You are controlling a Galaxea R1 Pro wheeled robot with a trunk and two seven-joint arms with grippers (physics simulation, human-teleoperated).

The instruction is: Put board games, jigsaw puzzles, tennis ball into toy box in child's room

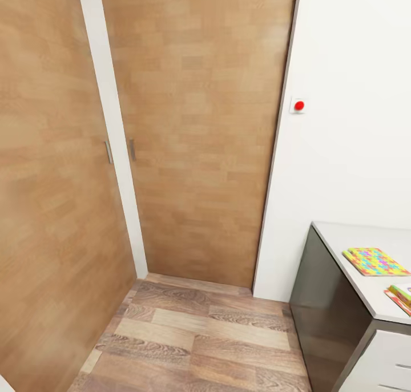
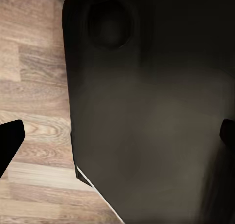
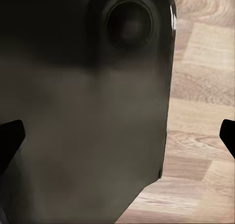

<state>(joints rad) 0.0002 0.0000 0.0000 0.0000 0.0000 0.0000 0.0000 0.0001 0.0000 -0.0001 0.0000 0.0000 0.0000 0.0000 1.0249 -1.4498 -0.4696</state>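
Observation:
The table [image 1: 354, 266], pale on top with a dark side panel, juts in at the lower right of the head view. One jigsaw puzzle [image 1: 375, 261] of yellow, pink, blue and green pieces lies flat on it. Nearer the picture's edge lies another flat item [image 1: 402, 296], green on top with a red-orange rim; it is cut off and I cannot tell what it is. My left gripper [image 2: 117, 138] is open, its dark fingertips far apart over the robot's black body and the plank floor. My right gripper [image 3: 117, 136] is open the same way. The toy box, tennis ball and bed are out of view.
Tall wooden doors [image 1: 194, 129] with small metal handles [image 1: 132, 150] stand straight ahead and along the left. A white wall with a red button [image 1: 298, 105] rises on the right. Wood-plank floor [image 1: 200, 335] runs between the doors and the table.

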